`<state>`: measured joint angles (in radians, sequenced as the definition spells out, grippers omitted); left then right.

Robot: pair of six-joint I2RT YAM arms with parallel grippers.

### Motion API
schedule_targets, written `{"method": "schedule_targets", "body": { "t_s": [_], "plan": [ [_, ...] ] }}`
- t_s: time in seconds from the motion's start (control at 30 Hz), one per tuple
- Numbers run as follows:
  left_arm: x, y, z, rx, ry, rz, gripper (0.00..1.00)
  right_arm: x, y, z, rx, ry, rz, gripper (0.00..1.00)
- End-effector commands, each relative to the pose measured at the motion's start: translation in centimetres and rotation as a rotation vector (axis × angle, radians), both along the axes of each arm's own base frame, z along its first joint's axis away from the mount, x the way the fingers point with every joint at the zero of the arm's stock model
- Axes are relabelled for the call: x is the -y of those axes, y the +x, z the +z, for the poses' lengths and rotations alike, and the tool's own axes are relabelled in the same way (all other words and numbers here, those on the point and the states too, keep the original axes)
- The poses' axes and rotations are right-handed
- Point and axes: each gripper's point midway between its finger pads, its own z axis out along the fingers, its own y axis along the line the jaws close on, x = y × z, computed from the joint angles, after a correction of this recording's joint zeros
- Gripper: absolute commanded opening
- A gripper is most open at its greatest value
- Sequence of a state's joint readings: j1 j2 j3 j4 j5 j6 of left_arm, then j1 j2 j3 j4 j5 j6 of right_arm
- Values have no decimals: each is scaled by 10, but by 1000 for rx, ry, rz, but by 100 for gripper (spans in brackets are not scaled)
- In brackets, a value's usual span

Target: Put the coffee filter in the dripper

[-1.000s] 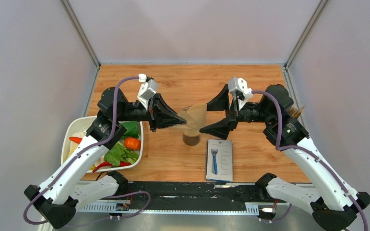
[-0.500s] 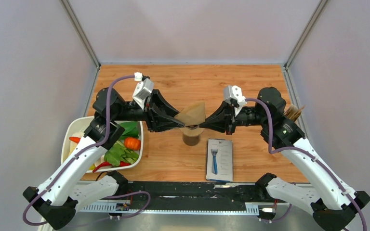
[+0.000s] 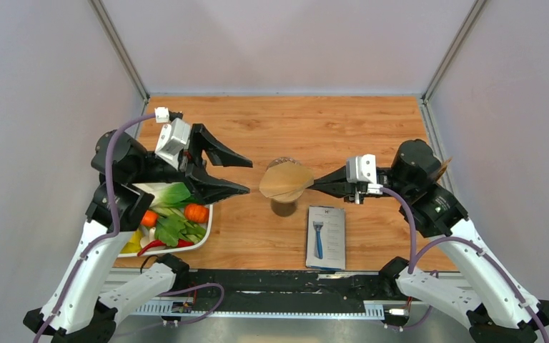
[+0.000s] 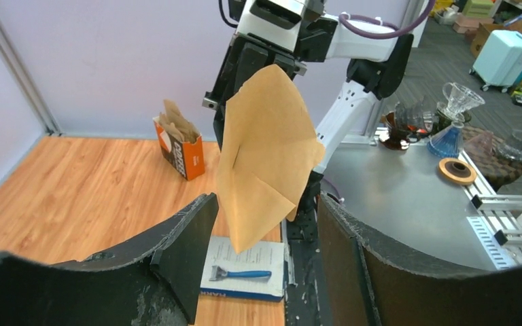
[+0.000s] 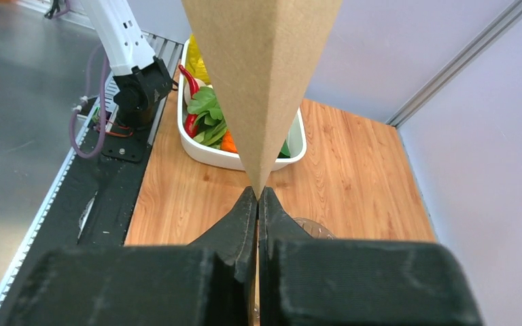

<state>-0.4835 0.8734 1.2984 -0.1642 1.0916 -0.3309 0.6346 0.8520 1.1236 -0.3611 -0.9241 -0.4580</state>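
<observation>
Beside the dripper (image 3: 284,208), the left claw (image 3: 249,176) has released the coffee filter (image 3: 286,181).

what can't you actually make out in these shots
- Inside of the dripper: in the top view the coffee filter covers it. The right wrist view shows only a sliver of rim beside the right gripper.
- Whether the filter touches the dripper: the top view looks from above, so any gap is unreadable. The left wrist view shows no dripper.
- Print on the razor pack: too small.
</observation>
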Motion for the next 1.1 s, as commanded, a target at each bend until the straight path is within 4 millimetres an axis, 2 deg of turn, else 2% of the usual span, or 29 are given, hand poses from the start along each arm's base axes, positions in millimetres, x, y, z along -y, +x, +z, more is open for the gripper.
{"method": "schedule_targets", "body": {
  "t_s": [0.0,0.17,0.33,0.4,0.47,0.53,0.6,0.67,0.7,0.73,0.77,0.8,0.83,1.07],
  "plan": [
    [7,19,-18,-21,58,31,66,-5,1,2,77,-10,30,0],
    [18,25,-25,-6,85,53,67,-8,1,4,83,-10,27,0],
    [30,48,-48,-63,146,122,67,-13,1,0,91,-19,35,0],
    [33,53,-53,-85,161,128,59,-14,3,-5,86,-26,36,0],
    [36,54,-54,-109,162,118,41,-15,5,-8,79,-32,26,0],
    [38,55,-53,-133,160,113,8,-15,14,-13,57,-43,-20,2],
    [38,57,-54,-156,172,123,1,-14,27,-19,8,-58,-90,22],
    [37,65,-59,-199,217,169,0,-12,31,-23,-34,-65,-133,45],
    [40,80,-69,-232,259,216,0,-10,33,-25,-53,-65,-153,58],
    [35,80,-69,-250,311,235,0,-7,34,-26,-70,-64,-171,69],
    [34,90,-95,-334,412,269,0,-4,37,-27,-87,-62,-192,75],
    [33,95,-85,-304,424,286,0,-1,39,-28,-107,-61,-211,79],
    [32,103,-107,-368,509,312,0,4,43,-29,-126,-59,-232,82],
    [27,136,-124,-372,631,427,0,38,74,-31,-274,-32,-343,87]
  ]
}}
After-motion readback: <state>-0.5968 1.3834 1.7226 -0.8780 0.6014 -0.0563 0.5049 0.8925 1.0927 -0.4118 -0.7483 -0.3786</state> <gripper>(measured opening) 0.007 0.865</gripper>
